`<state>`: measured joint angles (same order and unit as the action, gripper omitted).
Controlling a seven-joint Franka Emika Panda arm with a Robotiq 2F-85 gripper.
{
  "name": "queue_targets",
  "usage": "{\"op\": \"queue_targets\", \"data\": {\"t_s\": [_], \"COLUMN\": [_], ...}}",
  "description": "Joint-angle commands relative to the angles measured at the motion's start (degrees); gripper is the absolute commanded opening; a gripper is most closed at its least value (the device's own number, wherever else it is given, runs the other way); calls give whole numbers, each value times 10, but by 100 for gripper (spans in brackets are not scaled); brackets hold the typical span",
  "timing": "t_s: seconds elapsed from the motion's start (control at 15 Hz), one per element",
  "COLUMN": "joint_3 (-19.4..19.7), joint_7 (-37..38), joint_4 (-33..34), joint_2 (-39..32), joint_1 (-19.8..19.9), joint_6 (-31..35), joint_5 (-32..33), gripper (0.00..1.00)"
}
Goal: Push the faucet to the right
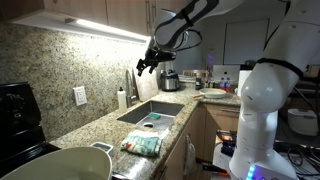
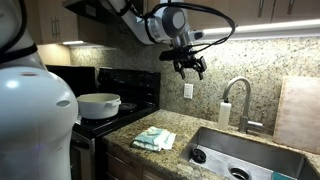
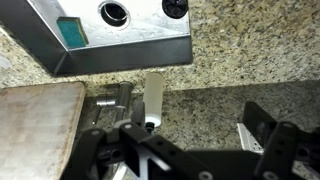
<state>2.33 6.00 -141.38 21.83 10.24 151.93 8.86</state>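
The faucet point(image 2: 236, 97) is a slim silvery gooseneck tap behind the sink point(image 2: 215, 142), with a small white soap bottle point(image 2: 225, 113) beside it. In an exterior view the faucet point(image 1: 139, 81) stands at the sink's back edge. My gripper point(image 2: 190, 66) hangs open and empty in the air, above and to the side of the faucet, not touching it; it also shows in an exterior view point(image 1: 148, 63). In the wrist view the gripper point(image 3: 200, 135) looks down on the granite counter, with the faucet's metal point(image 3: 117, 98) and the soap bottle point(image 3: 155, 94) by its left finger.
A wooden cutting board point(image 2: 299, 112) leans on the backsplash by the faucet. A folded towel point(image 2: 152, 138) lies on the counter. A white pot point(image 2: 98, 103) sits on the stove. A teal item point(image 3: 72, 32) lies in the sink. A wall outlet point(image 2: 188, 90) is below the gripper.
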Motion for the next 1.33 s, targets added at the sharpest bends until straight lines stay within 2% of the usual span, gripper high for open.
{"op": "queue_targets", "data": {"t_s": [0.0, 0.27, 0.33, 0.53, 0.6, 1.07, 1.13, 1.27], "joint_3": [5, 29, 53, 93, 79, 86, 103, 127], "joint_7": [0, 3, -24, -60, -24, -19, -70, -119], "joint_4": [44, 116, 117, 152, 128, 123, 111, 99], "joint_2": [-35, -95, -96, -134, -111, -114, -113, -140], "joint_1": [13, 26, 27, 23, 24, 23, 1, -14], "joint_6": [6, 1, 0, -18, -4, 8, -1, -16], "joint_5": [12, 10, -5, -35, -11, -30, -108, -213], "gripper": [100, 100, 100, 100, 100, 100, 100, 100]}}
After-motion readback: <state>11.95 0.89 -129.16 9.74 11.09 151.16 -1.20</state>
